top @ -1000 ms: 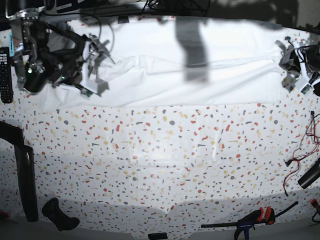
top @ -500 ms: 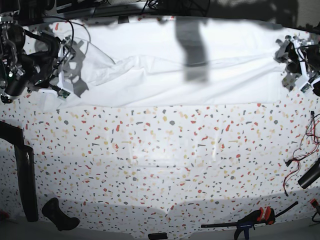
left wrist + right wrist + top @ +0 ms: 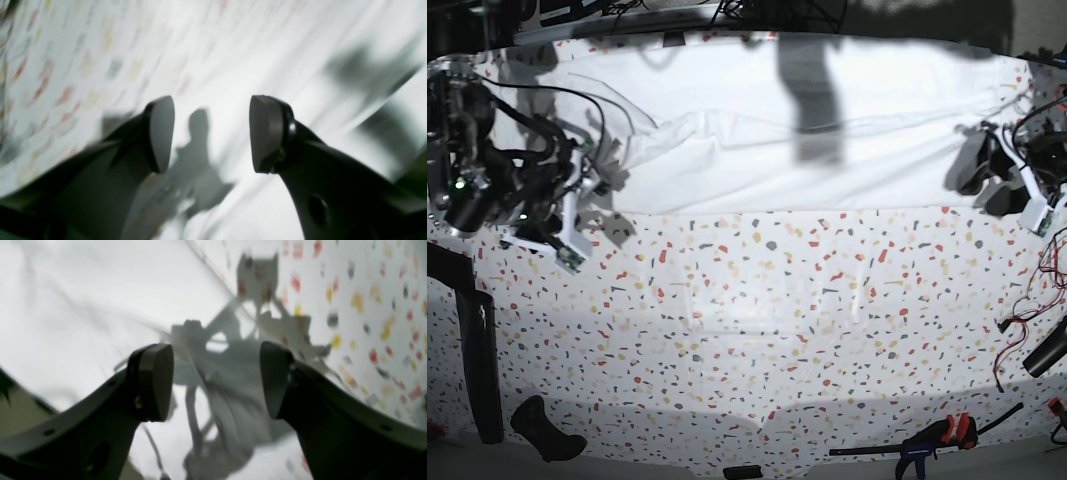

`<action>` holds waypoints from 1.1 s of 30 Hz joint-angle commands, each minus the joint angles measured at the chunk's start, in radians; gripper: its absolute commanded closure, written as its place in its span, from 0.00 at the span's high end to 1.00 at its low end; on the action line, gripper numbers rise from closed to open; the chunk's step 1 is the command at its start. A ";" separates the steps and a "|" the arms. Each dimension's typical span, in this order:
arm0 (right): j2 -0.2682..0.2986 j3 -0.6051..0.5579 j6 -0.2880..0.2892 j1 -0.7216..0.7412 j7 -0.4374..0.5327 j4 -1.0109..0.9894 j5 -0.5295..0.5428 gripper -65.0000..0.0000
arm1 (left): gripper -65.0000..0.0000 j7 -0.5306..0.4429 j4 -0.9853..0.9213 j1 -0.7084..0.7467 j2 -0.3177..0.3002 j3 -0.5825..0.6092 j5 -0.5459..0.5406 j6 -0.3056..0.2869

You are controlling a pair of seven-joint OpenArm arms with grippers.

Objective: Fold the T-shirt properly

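Note:
The white T-shirt (image 3: 827, 150) lies spread in a long folded band across the far side of the speckled table. My right gripper (image 3: 562, 240) hangs over the shirt's left end, near its edge. In the right wrist view its jaws (image 3: 216, 381) stand open and empty, with white cloth (image 3: 83, 290) at upper left. My left gripper (image 3: 1035, 205) hovers over the shirt's right end. The left wrist view is blurred but shows the gripper (image 3: 213, 133) open with nothing between the fingers, the shirt (image 3: 267, 50) below.
Red and black wires (image 3: 1027, 310) and a black cylinder (image 3: 1047, 355) lie at the right edge. A clamp (image 3: 937, 440) sits at the near right. A black stand (image 3: 477, 350) and a dark object (image 3: 547, 430) are at the near left.
The left gripper has opened, let go of the shirt's right edge and drawn back toward the near side. The right arm has swung left and then nearer.

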 commanded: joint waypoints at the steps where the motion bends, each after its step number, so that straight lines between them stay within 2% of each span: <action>1: -0.015 0.008 -0.011 0.013 0.010 0.013 -0.011 0.61 | 0.52 -0.015 0.009 -0.018 0.009 -0.010 0.006 0.003; 4: -0.106 0.008 -0.062 0.007 0.011 0.013 -0.084 0.61 | 0.52 0.008 -0.028 -0.029 0.100 -0.009 0.100 0.004; 7: -0.175 0.008 -0.111 -0.003 0.012 0.013 -0.156 0.61 | 0.52 0.060 -0.059 -0.026 0.174 -0.009 0.099 0.004; 11: -0.229 0.008 -0.150 -0.035 0.013 0.013 -0.250 0.61 | 0.52 0.079 -0.059 -0.029 0.219 -0.010 0.100 0.011; 16: -0.245 0.008 -0.185 -0.106 0.023 0.013 -0.332 0.61 | 0.52 0.089 -0.060 -0.023 0.220 -0.010 0.115 0.019; 19: -0.245 0.008 -0.212 -0.158 0.105 0.013 -0.390 0.61 | 0.52 0.085 -0.066 -0.023 0.224 -0.010 0.142 0.019; 21: -0.245 0.008 -0.224 -0.189 0.140 0.012 -0.391 0.61 | 0.52 0.080 -0.089 -0.023 0.227 -0.010 0.146 0.019; 24: -0.245 0.008 -0.226 -0.217 0.143 0.004 -0.391 0.61 | 0.52 0.077 -0.143 -0.024 0.234 -0.010 0.144 0.019; 29: -0.245 0.008 -0.244 -0.220 0.182 -0.043 -0.392 0.61 | 0.52 0.058 -0.237 -0.029 0.270 -0.009 0.147 0.018; 33: -0.245 0.008 -0.248 -0.214 0.234 -0.122 -0.393 0.61 | 0.52 0.021 -0.260 -0.034 0.284 -0.009 0.222 0.018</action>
